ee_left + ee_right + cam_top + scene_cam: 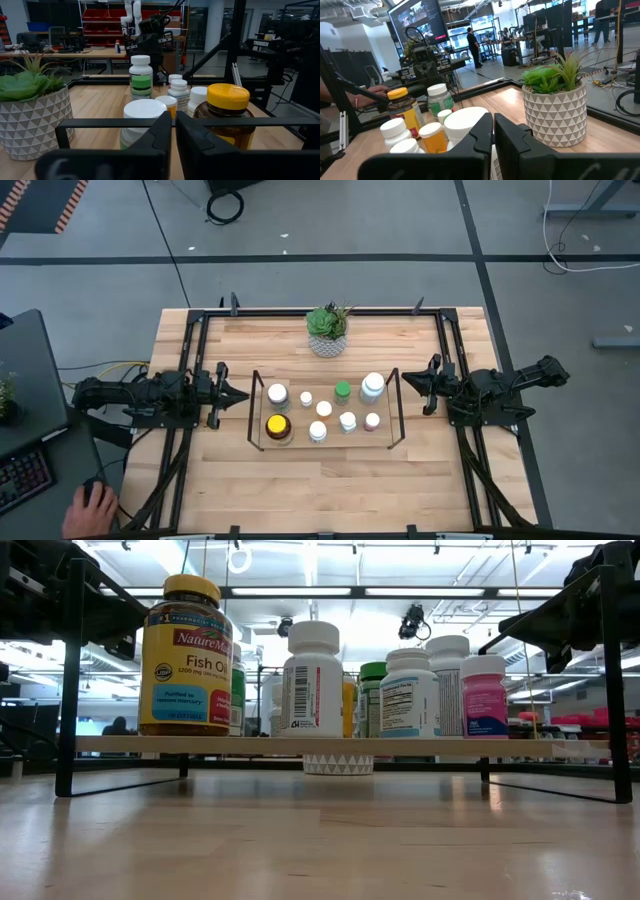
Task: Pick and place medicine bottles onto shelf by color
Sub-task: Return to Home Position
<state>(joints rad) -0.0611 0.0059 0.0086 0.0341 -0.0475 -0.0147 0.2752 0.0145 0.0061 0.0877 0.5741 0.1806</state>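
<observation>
Shelf (300,418): black wire rack with a light wooden floor, mid-bench (330,490). Nine medicine bottles (324,409) stand upright on it. Amber yellow-capped bottle (277,425) at one end, pink bottle (372,421) at the opposite end, green-capped bottle (342,390) between them. The rest are white-capped.

Nine medicine bottles (324,408) — one shelf (298,418) — one potted plant (328,330).
</observation>
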